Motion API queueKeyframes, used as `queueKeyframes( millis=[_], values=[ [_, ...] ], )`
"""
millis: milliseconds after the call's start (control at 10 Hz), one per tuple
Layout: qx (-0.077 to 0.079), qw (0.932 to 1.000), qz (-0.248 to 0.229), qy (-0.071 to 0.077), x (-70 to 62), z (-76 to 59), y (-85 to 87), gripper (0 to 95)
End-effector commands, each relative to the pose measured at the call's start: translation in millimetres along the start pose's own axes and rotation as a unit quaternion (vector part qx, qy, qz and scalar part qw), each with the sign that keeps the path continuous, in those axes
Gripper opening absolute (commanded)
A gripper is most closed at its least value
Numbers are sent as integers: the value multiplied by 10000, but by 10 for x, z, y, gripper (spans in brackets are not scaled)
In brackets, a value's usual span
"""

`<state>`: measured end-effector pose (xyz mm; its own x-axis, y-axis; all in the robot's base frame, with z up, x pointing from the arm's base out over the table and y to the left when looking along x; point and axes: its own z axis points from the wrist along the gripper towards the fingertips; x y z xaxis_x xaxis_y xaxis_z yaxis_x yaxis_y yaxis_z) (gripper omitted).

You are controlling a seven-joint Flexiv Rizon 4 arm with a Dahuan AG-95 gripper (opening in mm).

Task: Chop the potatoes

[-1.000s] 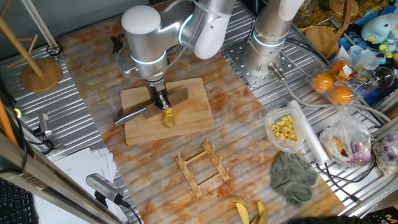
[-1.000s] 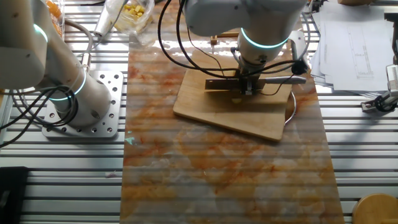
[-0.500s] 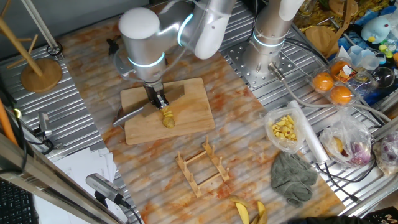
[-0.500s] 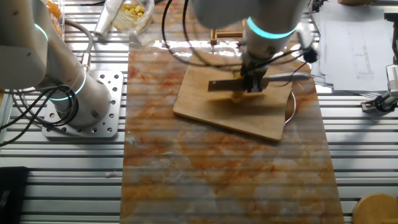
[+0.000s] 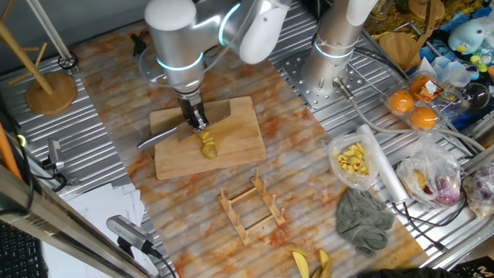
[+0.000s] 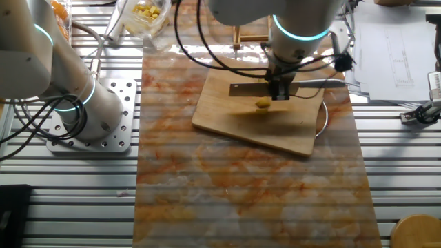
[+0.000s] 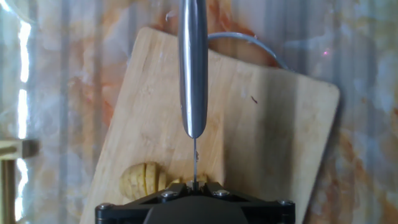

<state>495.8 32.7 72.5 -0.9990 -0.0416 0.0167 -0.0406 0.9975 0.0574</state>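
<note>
The hand (image 5: pixel 198 121) is gripping a knife (image 5: pixel 174 133) by the blade end, with the metal handle sticking out over the edge of the wooden cutting board (image 5: pixel 241 139). The potato is lying on the board just beside the hand, apparently already scored into slices, though the hand view shows it only partly. The board is resting on the marbled tabletop (image 5: pixel 309 185).

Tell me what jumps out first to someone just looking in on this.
The gripper holding a knife over the wooden board at table centre. Beside the blade lies a single small potato, already sliced in the hand view. Off to the side sit bags of produce and oranges.
</note>
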Motion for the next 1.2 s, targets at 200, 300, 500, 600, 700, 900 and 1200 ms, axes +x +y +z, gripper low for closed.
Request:
queueKeyframes(
  millis=[200,300,500,600,700,900,1200],
  values=[
    [-7,10000,-23,-37,40,61,8,0],
    [-3,10000,-26,-44,58,94,13,0],
    [4,10000,-48,-53,91,120,7,0],
    [9,10000,-45,-54,97,133,5,0],
    [14,10000,-43,-57,100,143,7,0],
    [20,10000,-38,-84,104,176,15,0],
    [80,9999,-13,-141,89,291,32,0]
  ],
)
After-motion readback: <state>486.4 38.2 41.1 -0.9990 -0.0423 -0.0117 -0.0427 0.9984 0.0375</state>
